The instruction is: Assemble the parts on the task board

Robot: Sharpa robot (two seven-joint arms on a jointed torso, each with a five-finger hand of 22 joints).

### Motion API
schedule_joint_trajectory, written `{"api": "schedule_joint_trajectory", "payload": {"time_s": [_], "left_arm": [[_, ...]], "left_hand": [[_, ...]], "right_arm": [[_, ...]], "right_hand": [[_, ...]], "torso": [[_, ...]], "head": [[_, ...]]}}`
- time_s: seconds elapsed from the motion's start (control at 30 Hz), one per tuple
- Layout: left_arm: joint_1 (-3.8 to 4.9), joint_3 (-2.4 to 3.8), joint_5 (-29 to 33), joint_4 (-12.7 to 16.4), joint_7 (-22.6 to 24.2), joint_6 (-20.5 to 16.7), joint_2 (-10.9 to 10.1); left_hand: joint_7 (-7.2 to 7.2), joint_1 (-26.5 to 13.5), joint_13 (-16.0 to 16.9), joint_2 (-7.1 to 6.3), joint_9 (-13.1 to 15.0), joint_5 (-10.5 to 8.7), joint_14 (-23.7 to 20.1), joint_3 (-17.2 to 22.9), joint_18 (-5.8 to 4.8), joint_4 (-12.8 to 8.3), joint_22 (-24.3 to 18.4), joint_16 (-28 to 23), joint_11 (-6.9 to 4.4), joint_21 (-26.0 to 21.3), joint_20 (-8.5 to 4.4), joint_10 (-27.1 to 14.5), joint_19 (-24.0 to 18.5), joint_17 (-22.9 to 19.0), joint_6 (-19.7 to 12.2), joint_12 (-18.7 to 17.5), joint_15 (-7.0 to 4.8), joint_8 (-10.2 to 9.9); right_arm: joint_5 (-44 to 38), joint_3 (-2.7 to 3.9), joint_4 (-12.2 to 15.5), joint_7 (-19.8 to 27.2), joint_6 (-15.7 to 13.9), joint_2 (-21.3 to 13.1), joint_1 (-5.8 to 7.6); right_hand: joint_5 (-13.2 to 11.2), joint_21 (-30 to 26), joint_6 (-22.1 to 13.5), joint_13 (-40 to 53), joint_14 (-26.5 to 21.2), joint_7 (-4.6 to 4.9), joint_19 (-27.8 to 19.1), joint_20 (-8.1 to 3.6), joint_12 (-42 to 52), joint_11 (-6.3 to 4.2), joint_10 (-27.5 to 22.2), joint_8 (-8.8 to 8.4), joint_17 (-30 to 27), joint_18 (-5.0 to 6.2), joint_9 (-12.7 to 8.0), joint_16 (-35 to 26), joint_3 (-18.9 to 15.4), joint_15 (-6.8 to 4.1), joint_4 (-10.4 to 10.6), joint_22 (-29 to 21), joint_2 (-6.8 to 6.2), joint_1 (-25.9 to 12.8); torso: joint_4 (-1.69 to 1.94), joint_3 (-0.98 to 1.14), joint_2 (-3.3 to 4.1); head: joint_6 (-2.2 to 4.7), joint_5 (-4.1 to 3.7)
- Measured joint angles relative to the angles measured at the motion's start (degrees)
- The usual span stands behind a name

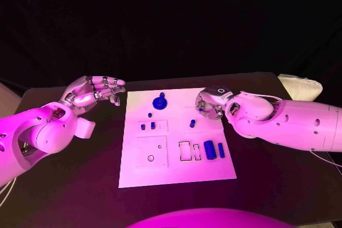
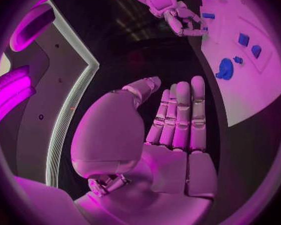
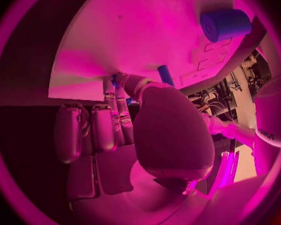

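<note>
The white task board (image 1: 178, 173) lies mid-table. On it are a round blue disc part (image 1: 161, 102), two small blue parts (image 1: 148, 125) in a recess, a short blue peg (image 1: 192, 122), and a blue cylinder (image 1: 209, 149) beside a thin blue bar (image 1: 221, 149). My left hand (image 1: 96, 92) hovers off the board's far left corner, fingers loosely bent and together, holding nothing (image 2: 178, 120). My right hand (image 1: 211, 104) is over the board's far right edge, fingers curled down close to the surface (image 3: 115, 120). A blue bit shows by its fingertips (image 3: 117, 78); whether it is held is unclear.
Empty outlined slots (image 1: 187, 151) lie left of the cylinder, and a square plate area with holes (image 1: 151, 151) sits nearer the board's left side. A pale folded object (image 1: 299, 87) rests at the table's far right corner. Black table (image 1: 71, 188) surrounds the board.
</note>
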Motion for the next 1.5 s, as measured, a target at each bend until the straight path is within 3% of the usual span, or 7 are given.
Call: {"api": "schedule_joint_trajectory", "payload": {"time_s": [0.33,0.63,0.9,1.03,1.23,1.5], "left_arm": [[-0.04,0.0,0.0,-0.1,-0.1,-0.1,0.0],[-0.1,-0.01,0.0,-0.4,-0.2,-0.2,0.0],[-0.15,-0.01,0.0,-0.6,-0.2,-0.2,0.1],[-0.21,-0.01,0.0,-0.6,-0.2,-0.3,0.3],[-0.29,-0.01,0.0,-0.6,-0.2,-0.6,0.7],[-0.35,-0.03,0.3,-0.6,-0.2,-1.0,1.1]], "left_hand": [[0.0,0.2,-0.1,0.2,0.0,0.0,0.0,0.0,0.0,0.0,-0.1,0.0,0.0,-0.3,-0.21,0.0,0.2,0.0,0.0,0.0,0.0,0.0],[0.0,0.2,-0.1,0.24,0.0,0.0,0.0,0.0,0.0,0.0,-0.1,0.0,0.0,-0.3,-0.21,0.0,0.2,-0.1,0.0,0.0,0.0,0.0],[0.0,0.2,0.0,0.24,0.0,0.0,0.0,-0.2,-0.01,0.2,-0.2,-0.2,0.0,-0.3,-0.21,0.0,0.2,0.0,0.0,0.0,0.0,0.0],[0.0,0.2,0.0,0.24,0.0,0.0,0.0,-0.2,0.0,0.2,-0.2,-0.2,0.0,-0.2,-0.21,0.0,0.2,0.0,0.0,0.0,0.0,0.0],[-0.01,0.2,0.0,0.24,0.0,0.0,0.0,-0.2,0.0,0.2,-0.2,-0.2,0.0,-0.4,-0.21,0.0,0.2,0.0,0.0,0.0,0.0,0.0],[-0.01,0.2,-0.1,0.24,0.0,0.0,0.0,-0.2,0.0,0.2,-0.2,-0.2,0.0,-0.4,-0.21,0.0,0.2,0.0,0.0,0.0,0.0,0.0]], "right_arm": [[-0.5,-0.05,1.0,-0.7,-2.5,-0.7,-0.16],[0.7,0.6,2.3,-0.1,-5.8,-2.3,1.31],[3.8,0.74,6.2,2.1,-9.6,-3.9,2.01],[5.4,0.76,8.6,3.5,-11.0,-3.8,1.84],[7.3,0.69,11.9,5.6,-12.8,-2.8,0.55],[7.9,0.39,13.0,7.2,-13.2,0.6,-1.64]], "right_hand": [[-0.3,0.4,0.0,0.0,0.0,0.0,0.0,0.0,-0.2,-0.01,0.0,0.0,0.1,0.0,0.1,0.3,0.5,0.0,-0.5,0.0,0.0,0.0],[-0.6,0.4,0.0,0.1,0.0,-0.01,0.0,0.0,-0.1,-0.01,0.0,-0.01,0.2,0.0,0.2,0.3,0.6,0.01,-0.6,0.0,0.0,0.0],[-0.7,0.7,0.0,0.1,0.0,-0.01,0.0,0.01,-0.1,-0.01,0.0,-0.01,0.3,0.0,0.2,0.3,0.6,0.01,-0.6,0.0,0.06,0.1],[-0.8,0.7,0.0,0.1,0.0,-0.01,0.0,0.01,-0.1,-0.01,0.0,-0.02,0.3,0.0,0.2,0.6,0.7,0.01,-0.7,0.0,0.06,0.1],[-0.9,0.7,0.0,0.1,0.0,-0.01,0.0,0.01,-0.2,-0.01,0.0,-0.02,0.2,0.0,0.3,0.6,1.4,0.02,-1.4,0.0,0.05,0.1],[-0.8,0.7,0.0,0.1,0.0,-0.01,0.0,0.01,-0.3,-0.01,0.0,-0.03,0.2,0.0,0.3,0.6,1.5,0.02,-1.5,0.0,0.05,0.1]], "torso": [[-0.01,-0.01,0.0],[0.0,-0.07,0.01],[-0.04,-0.09,-0.01],[-0.08,-0.12,-0.07],[-0.08,-0.18,-0.2],[-0.12,-0.36,-0.37]], "head": [[0.07,-0.1],[0.11,-0.36],[0.43,-0.17],[0.45,0.51],[0.55,1.52],[0.23,3.56]]}}
